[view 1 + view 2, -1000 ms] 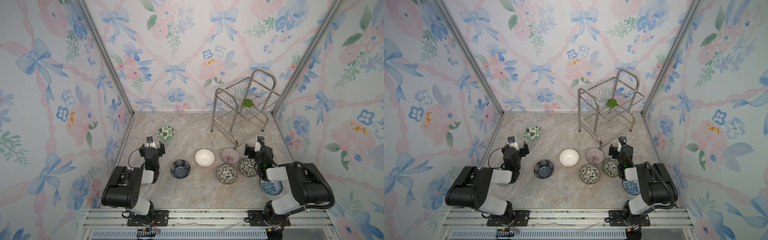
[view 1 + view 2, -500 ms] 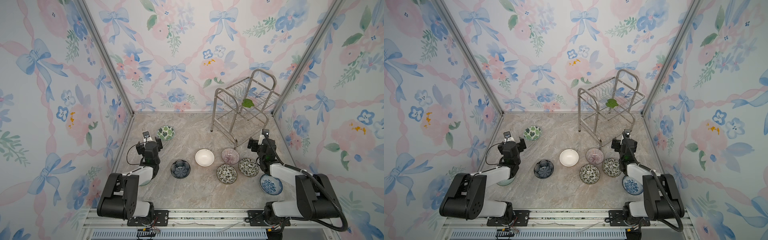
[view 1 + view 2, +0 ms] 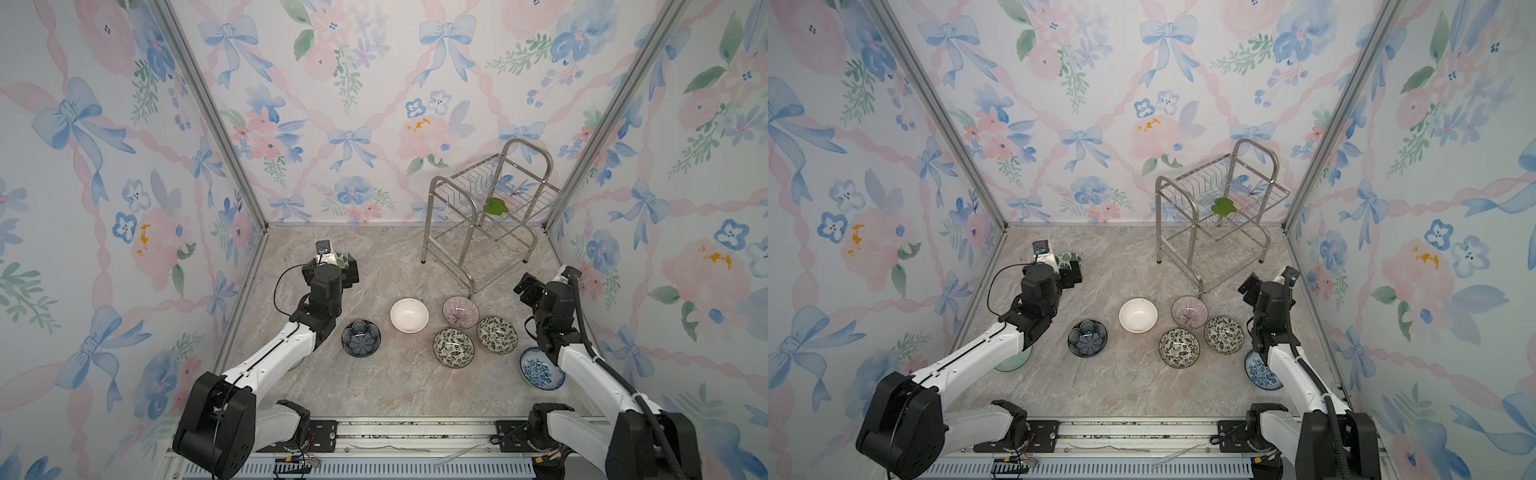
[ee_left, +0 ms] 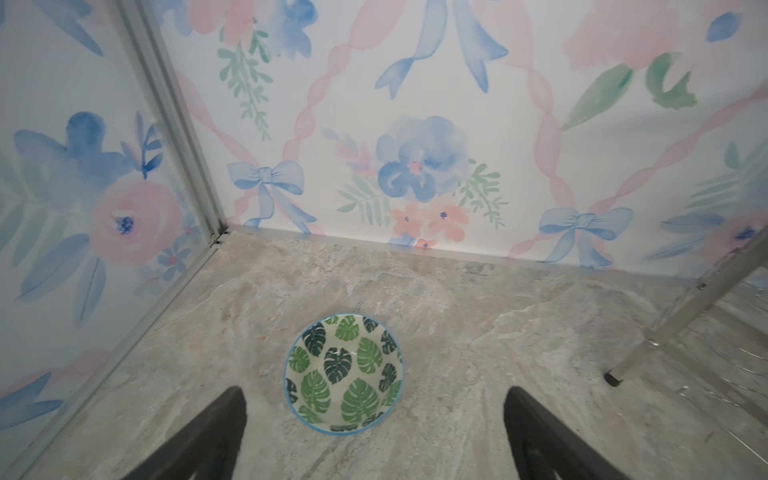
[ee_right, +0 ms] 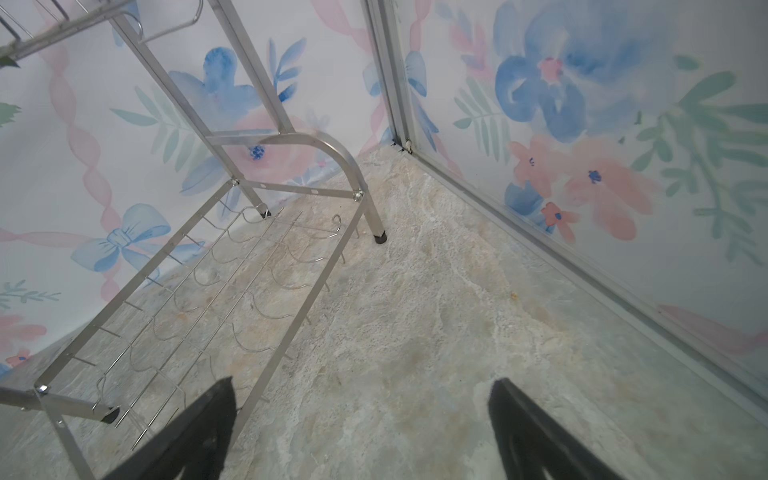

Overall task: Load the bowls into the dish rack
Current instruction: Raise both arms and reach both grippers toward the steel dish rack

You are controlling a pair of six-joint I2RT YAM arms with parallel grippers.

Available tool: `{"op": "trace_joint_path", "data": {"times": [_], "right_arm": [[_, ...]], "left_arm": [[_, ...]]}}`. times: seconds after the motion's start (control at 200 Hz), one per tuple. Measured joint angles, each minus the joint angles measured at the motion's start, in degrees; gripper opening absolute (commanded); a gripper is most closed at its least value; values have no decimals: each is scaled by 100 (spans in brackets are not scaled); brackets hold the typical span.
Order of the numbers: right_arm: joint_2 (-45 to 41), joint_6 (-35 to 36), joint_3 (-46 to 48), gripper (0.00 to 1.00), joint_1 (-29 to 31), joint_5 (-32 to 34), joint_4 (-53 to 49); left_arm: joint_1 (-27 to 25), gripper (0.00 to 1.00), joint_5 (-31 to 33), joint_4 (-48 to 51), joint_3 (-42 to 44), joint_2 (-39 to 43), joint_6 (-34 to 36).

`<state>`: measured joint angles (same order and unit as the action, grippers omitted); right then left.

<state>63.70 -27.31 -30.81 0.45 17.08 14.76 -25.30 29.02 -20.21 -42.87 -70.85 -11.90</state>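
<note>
Two grippers, both spread wide, both empty: left gripper point(image 4: 374, 392) hangs over the green-leaf bowl point(image 4: 344, 374) on the marble floor point(image 4: 478, 332) near the back-left corner; right gripper point(image 5: 362, 382) hovers above floor just beside the lower tier of the dish rack point(image 5: 232, 291). Eight bowls, all on the floor outside the rack: green-leaf, dark blue flower bowl point(image 3: 360, 338), white bowl point(image 3: 409, 315), purple-lined bowl point(image 3: 460, 311), black-white leaf bowl point(image 3: 453, 348) beside a second black-white leaf bowl point(image 3: 497, 335), blue-white floral bowl point(image 3: 540, 368) partly under the right arm, pale green bowl under the left forearm. One rack, two tiers, back right. Left wrist view shows the green-leaf bowl whole; both top views hide most of it behind the gripper. Pale green rim point(image 3: 1013, 361) peeks from under the left forearm in a top view.
</note>
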Motion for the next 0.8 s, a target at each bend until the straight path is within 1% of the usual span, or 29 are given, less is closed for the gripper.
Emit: {"op": "trace_joint_path", "data": {"times": [0.105,0.185,0.275,0.395,0.56,0.665,0.8], "right_arm": [[437,-313,-407,97,4,-321,-363],[693,-533,-658,97,35,-518,-603],[951,-769,-898,97,103,-680,-813],[1353,-1005,-1257,96,155,-887,-1038],[1823,-1292,-1574,97,157,-1294,-1158],[2070,-1462,-1709,97,157,-1587,-1167],[2317,-1563,-1878,96,157,-1845,-1202]], "left_arm": [[-608,98,125,24,-557,-269,461],[-960,98,96,7,-944,-597,778],[-1069,98,-116,26,-1237,-1008,940],[-1086,98,-258,164,-1545,-1541,931],[-1187,98,-651,407,-1591,-1644,629],[-1239,98,-975,551,-1631,-1644,203],[-1246,98,-1272,1084,-1897,-1790,-404]]}}
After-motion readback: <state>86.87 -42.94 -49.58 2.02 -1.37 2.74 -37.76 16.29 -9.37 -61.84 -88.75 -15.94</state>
